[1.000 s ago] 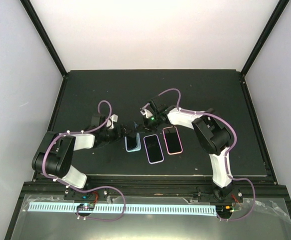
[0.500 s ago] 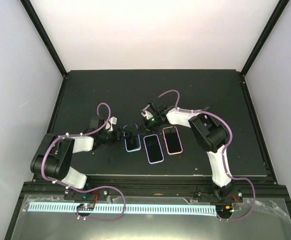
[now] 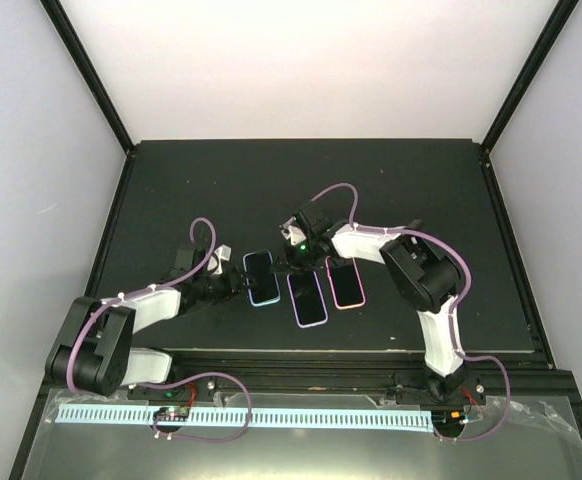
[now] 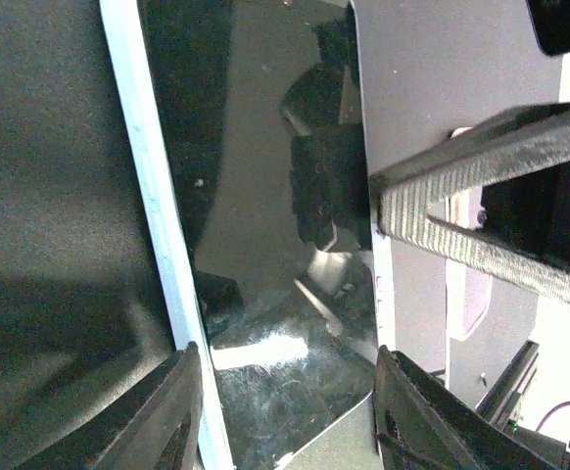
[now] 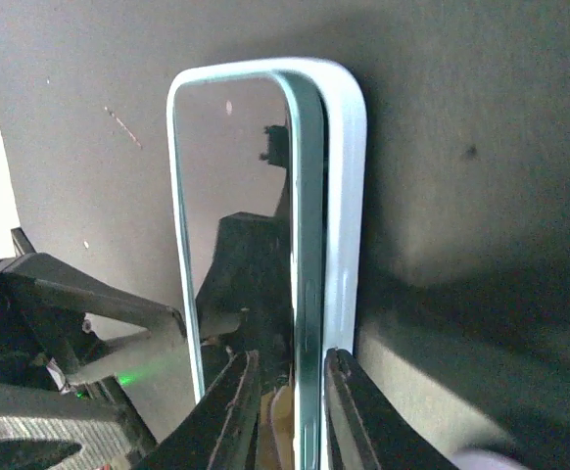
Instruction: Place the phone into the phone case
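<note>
The phone lies face up in the light blue phone case, left of the table's middle. In the left wrist view my left gripper straddles the phone's glossy screen. One finger is on the case's pale rim and the other on the opposite edge. In the right wrist view my right gripper is opening around the phone's long edge and the case wall. There the phone sits slightly proud of the case on that side. From above, the left gripper is at the phone's left and the right gripper at its upper right.
Two more cased phones lie just right of the blue one: a purple-rimmed one and a pink-rimmed one. The black mat ends in raised black frame edges on all sides.
The phone and case lay in about the same spot a second ago. The left arm has drawn back and lower; the right gripper has come down to the phone's right edge.
</note>
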`<state>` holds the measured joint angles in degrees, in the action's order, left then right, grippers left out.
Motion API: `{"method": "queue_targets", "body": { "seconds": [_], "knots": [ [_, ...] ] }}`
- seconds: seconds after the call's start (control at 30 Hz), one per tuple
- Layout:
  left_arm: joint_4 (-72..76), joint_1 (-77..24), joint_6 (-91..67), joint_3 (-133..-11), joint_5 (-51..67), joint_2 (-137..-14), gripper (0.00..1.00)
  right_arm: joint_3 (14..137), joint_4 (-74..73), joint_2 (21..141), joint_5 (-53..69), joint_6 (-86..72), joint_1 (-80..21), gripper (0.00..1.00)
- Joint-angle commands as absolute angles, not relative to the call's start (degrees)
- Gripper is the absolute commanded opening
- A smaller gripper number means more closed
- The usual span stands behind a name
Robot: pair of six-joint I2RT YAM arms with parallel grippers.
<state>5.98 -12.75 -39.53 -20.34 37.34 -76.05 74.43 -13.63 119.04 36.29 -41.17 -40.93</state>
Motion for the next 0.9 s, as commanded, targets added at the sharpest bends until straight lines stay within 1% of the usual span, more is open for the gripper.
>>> {"method": "queue_targets", "body": {
  "seconds": [0.0, 0.07, 0.13, 0.17, 0.27, 0.33, 0.4, 0.43, 0.47, 0.57, 0.73, 0.87],
  "knots": [
    [0.6, -13.0, -38.9, -20.6, 34.4, -72.0, 0.49, 72.4, -13.8, 113.4, 32.5, -42.0, -41.6, 0.24],
    [-2.4, -12.7, -37.9, -21.1, 31.8, -70.9, 0.5, 73.4, -15.7, 112.5, 31.1, -41.3, -41.5, 0.29],
    [-3.0, -12.4, -37.8, -20.8, 31.1, -70.4, 0.5, 75.0, -18.3, 112.5, 29.5, -39.6, -41.6, 0.31],
    [-2.7, -12.2, -37.9, -20.7, 31.2, -70.4, 0.5, 75.5, -19.2, 112.5, 28.9, -39.1, -41.6, 0.31],
    [-2.0, -12.0, -37.9, -20.8, 31.9, -71.4, 0.5, 75.4, -19.5, 112.5, 28.2, -39.0, -41.5, 0.39],
    [-0.8, -12.0, -38.3, -20.7, 32.8, -72.0, 0.5, 75.0, -18.9, 112.7, 28.2, -39.4, -41.6, 0.41],
    [0.6, -11.9, -38.6, -20.5, 33.6, -72.5, 0.49, 74.7, -18.1, 113.2, 28.4, -40.0, -41.5, 0.46],
    [1.1, -11.9, -38.6, -20.5, 33.7, -72.8, 0.49, 74.6, -17.7, 113.6, 28.6, -40.3, -41.5, 0.53],
    [1.3, -12.0, -38.5, -20.5, 34.0, -73.0, 0.48, 74.7, -17.4, 114.0, 28.8, -40.5, -41.6, 0.56],
    [1.9, -11.9, -38.3, -20.6, 35.1, -75.4, 0.48, 74.6, -16.6, 115.0, 29.2, -41.1, -41.6, 0.59],
    [2.6, -11.9, -38.2, -20.3, 35.5, -76.6, 0.43, 73.5, -14.6, 115.9, 30.1, -41.6, -41.8, 0.59],
    [3.5, -11.9, -38.3, -20.2, 35.9, -77.5, 0.43, 74.4, -16.0, 117.3, 29.6, -40.7, -42.2, 0.6]
  ]
}}
